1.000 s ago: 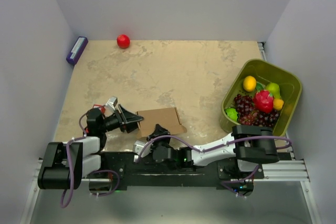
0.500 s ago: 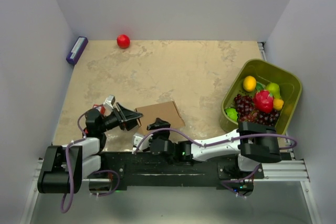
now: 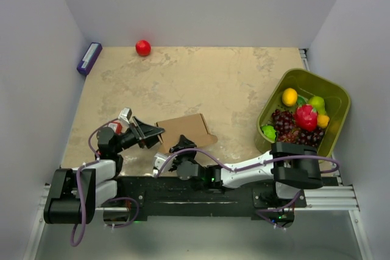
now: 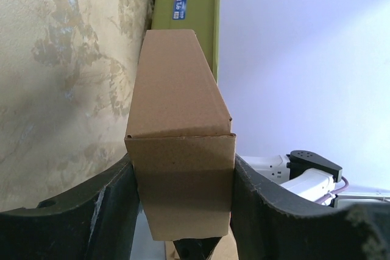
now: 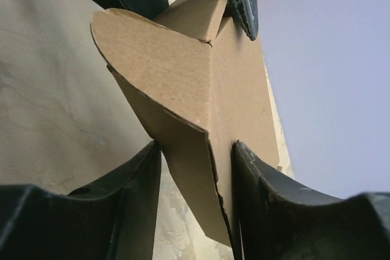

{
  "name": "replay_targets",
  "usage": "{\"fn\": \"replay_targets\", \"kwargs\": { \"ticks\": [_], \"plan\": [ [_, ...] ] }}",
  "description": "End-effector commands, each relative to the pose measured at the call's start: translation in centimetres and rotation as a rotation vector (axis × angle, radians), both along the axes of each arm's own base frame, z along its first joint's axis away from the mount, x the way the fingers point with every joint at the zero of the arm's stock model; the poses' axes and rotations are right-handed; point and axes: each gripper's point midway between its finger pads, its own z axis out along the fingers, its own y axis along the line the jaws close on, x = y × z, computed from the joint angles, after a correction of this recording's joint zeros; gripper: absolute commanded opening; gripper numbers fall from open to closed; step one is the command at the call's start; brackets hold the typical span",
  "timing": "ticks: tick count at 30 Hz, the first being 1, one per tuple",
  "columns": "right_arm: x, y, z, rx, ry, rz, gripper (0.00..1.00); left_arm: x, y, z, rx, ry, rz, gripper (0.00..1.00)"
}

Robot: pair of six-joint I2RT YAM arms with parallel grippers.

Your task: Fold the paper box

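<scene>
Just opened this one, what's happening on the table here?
Both arms are working on the paper box near the front edge of the table. The left pincer is closed on one end of the box, with a finger against each side. The right pincer straddles a rounded flap on the near side; whether it is clamped on it cannot be told. The box is only partly formed, with that flap sticking out. A green bin of fruit stands apart at the right.

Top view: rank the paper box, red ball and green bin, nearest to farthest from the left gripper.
1. Paper box, held in the left gripper.
2. Red ball, back edge, left of centre.
3. Green bin, far right.
</scene>
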Motion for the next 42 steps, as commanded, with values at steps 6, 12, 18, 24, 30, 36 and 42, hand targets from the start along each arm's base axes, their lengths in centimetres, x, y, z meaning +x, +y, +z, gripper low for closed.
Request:
{"fn": "replay_targets", "kwargs": {
  "ticks": [6,12,18,24,30,36,42],
  "plan": [
    [-1.3,-0.5,-3.0,-0.131,0.222,0.054,0.41,-6.2,-0.8,-4.4,0.050,0.018,-0.154,0.74],
    [-0.6,-3.2,-3.9,-0.242,0.387,-0.022,0.38,-4.1,-0.3,-5.5,0.168,-0.047,-0.129,1.00],
    [0.2,-4.4,-3.6,-0.261,0.463,-0.047,0.36,-2.0,0.8,-5.4,0.252,-0.092,-0.077,1.00],
    [0.3,-5.4,-2.8,-0.312,0.565,-0.055,0.33,0.8,2.8,-5.2,0.397,-0.145,0.022,1.00],
    [0.4,-6.0,-2.1,-0.337,0.700,-0.055,0.33,5.0,5.7,-1.7,0.569,-0.314,0.234,1.00],
    [1.1,-5.8,-2.0,-0.362,0.780,-0.065,0.32,6.0,6.1,1.8,0.498,-0.557,0.392,0.99],
    [2.8,-5.3,-3.0,-0.340,0.705,-0.115,0.36,5.1,5.2,-1.2,0.483,-0.529,0.376,1.00]
  ]
}}
